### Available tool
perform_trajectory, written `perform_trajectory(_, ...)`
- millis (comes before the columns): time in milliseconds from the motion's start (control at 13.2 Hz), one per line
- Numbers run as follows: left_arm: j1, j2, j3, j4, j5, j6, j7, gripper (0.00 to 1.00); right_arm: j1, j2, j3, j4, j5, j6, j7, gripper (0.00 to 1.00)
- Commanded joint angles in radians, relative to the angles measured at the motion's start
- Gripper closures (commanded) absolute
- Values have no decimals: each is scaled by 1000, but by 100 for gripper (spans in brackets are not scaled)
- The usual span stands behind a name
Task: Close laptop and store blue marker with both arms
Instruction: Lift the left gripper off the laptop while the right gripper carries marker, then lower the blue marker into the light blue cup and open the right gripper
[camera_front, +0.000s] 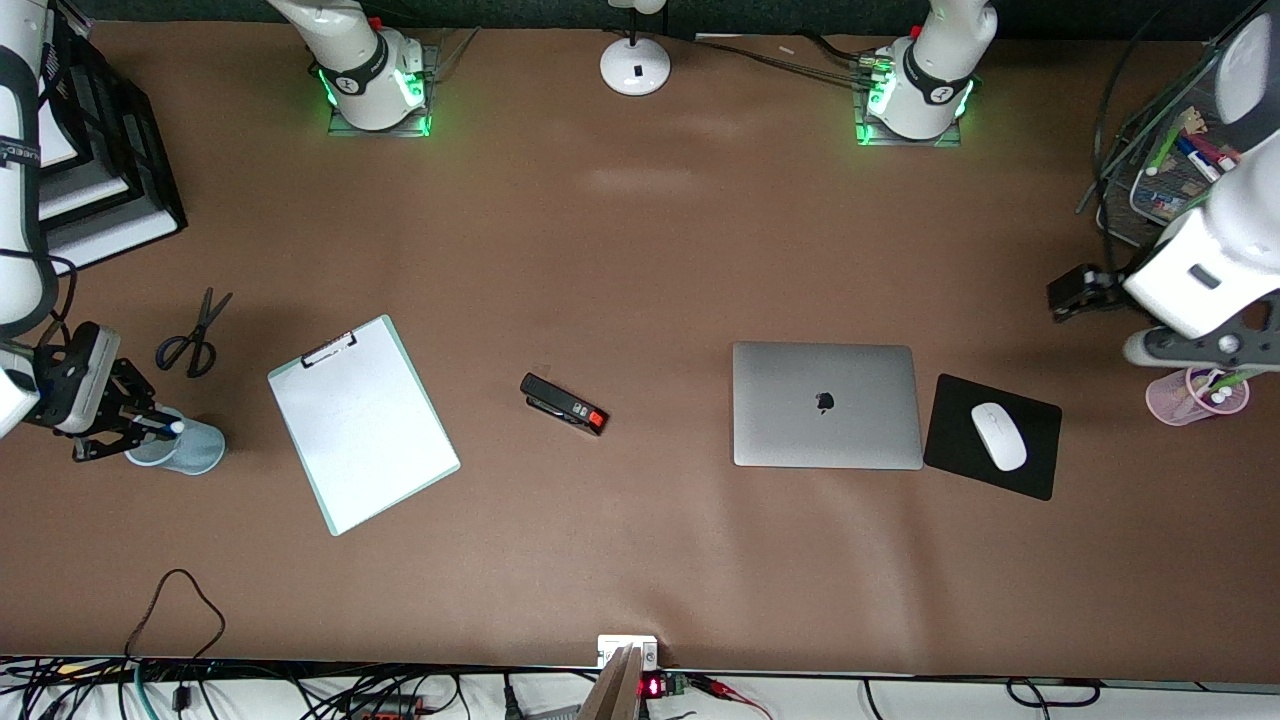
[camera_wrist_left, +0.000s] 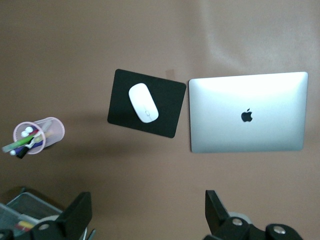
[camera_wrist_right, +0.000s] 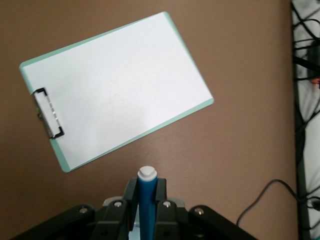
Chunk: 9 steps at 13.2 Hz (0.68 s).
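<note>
The right claw grips the blue marker over a pale blue cup near the bench edge. A tilted release could drop it outside the cup. The laptop lies closed. The left claw hangs open, with free room around.
</note>
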Motion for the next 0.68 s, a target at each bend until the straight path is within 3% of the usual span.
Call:
perform_trajectory(0,2,-78,28,-12,-49,-44,131,0,-39,-21,16,-28,58,-62,-113,98)
perform_trajectory(76,-29,-116,86,-44,-69,-44,160,0,-54,-20,16,-28,118,-96,-188,98)
perform_trajectory(227,-188,-196,256,-120,-88,-64,186,0,-87,-11,16,-28,160,-140,-260,98)
perform_trajectory(605,-209,-312,308,-242,-176,-58,187,0,-127,21,16,-18,201,-176,-297,98)
